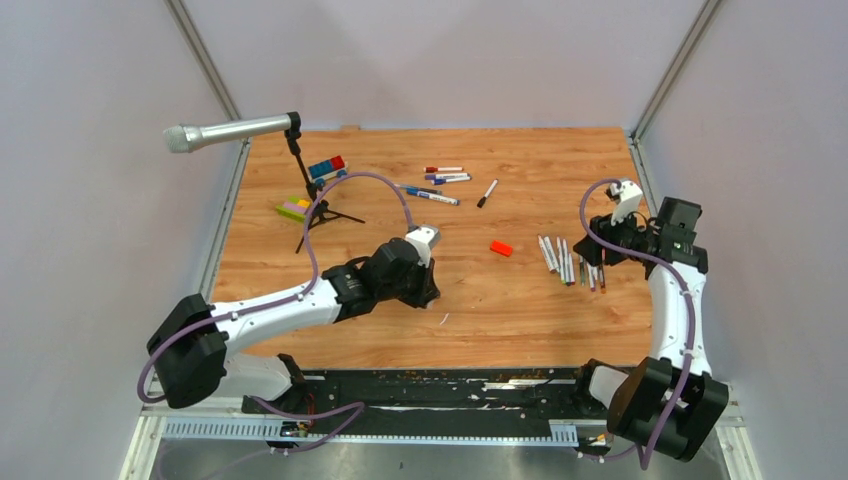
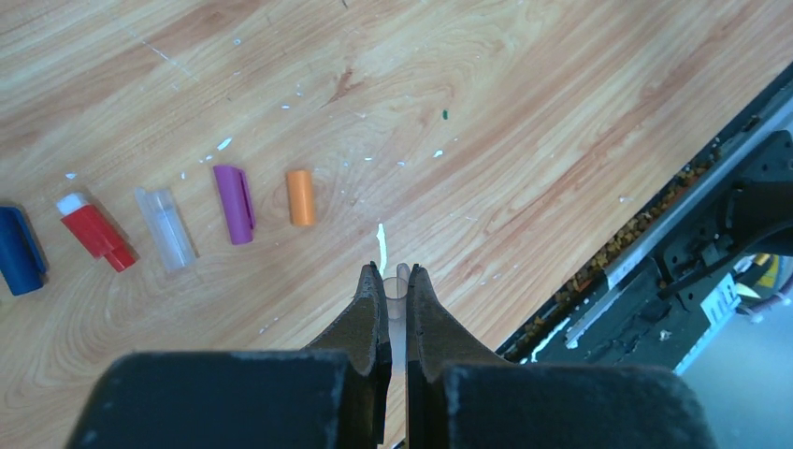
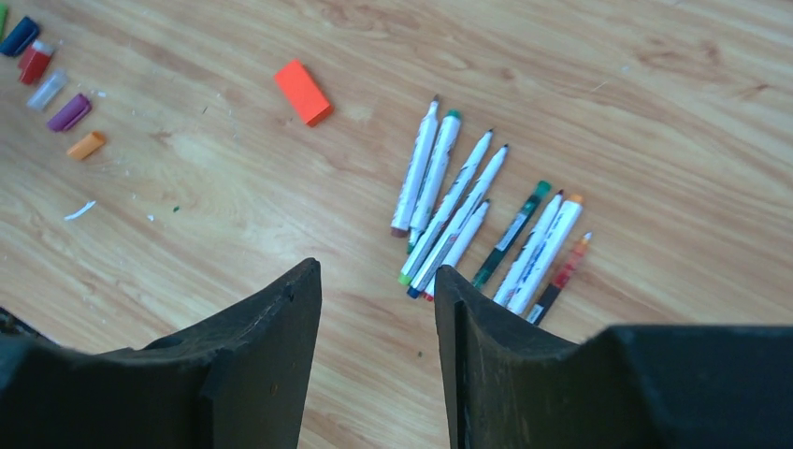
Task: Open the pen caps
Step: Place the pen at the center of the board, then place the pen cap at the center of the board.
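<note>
My left gripper (image 2: 394,267) is shut on a clear pen cap (image 2: 396,292), held well above the wood; in the top view it (image 1: 428,292) sits mid-table. Beyond it lie loose caps in a row: blue (image 2: 19,251), red (image 2: 93,230), clear (image 2: 166,229), purple (image 2: 234,203), orange (image 2: 300,196). My right gripper (image 3: 376,266) is open and empty, hovering near several uncapped pens (image 3: 468,220), which also show in the top view (image 1: 565,260). Several capped pens (image 1: 442,182) lie at the back.
An orange-red block (image 1: 501,248) lies between the arms and also shows in the right wrist view (image 3: 302,91). A microphone (image 1: 230,131) on a black tripod (image 1: 318,205) and toy bricks (image 1: 326,168) stand at the back left. A black rail (image 2: 692,243) edges the table's near side.
</note>
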Robot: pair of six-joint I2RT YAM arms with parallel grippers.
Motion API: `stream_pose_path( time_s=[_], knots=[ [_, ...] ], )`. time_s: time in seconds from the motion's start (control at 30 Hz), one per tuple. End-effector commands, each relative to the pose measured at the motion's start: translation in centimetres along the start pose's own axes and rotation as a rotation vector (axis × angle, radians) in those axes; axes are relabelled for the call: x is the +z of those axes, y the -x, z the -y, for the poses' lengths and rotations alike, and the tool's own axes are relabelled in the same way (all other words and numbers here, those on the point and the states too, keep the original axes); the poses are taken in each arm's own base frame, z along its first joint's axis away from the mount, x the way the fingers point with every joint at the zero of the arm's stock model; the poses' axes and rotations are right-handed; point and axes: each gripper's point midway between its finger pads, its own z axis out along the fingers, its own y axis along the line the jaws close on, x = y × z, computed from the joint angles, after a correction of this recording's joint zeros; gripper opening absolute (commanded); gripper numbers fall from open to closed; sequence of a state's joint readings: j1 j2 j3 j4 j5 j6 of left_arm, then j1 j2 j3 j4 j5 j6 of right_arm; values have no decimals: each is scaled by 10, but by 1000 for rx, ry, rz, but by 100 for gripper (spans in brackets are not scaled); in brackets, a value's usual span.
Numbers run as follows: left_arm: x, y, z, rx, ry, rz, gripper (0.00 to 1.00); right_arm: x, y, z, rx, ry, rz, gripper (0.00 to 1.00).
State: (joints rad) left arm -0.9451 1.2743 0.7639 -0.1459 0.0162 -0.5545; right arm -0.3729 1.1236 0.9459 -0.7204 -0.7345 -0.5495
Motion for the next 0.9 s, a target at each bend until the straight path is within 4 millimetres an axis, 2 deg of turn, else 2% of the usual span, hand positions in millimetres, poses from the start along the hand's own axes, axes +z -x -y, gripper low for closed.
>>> stream_pose_path(
  time_s=[0.0, 0.23, 0.6, 0.73, 0.87],
  knots=[
    [2, 17, -3, 50, 86, 33, 3, 1, -4, -14, -48, 72, 41, 49],
    [14, 23, -17, 100, 179, 41, 4, 3, -6, -14, -61, 94, 36, 49],
    [59, 12, -20, 150, 235, -74, 5, 10, -17, -5, -36, 91, 3, 49],
    [71, 13, -7, 143, 188, -79, 5, 11, -18, -5, -35, 95, 3, 49],
    [83, 3, -1, 139, 182, -116, 6, 12, -18, -7, -30, 105, 4, 49]
  ],
)
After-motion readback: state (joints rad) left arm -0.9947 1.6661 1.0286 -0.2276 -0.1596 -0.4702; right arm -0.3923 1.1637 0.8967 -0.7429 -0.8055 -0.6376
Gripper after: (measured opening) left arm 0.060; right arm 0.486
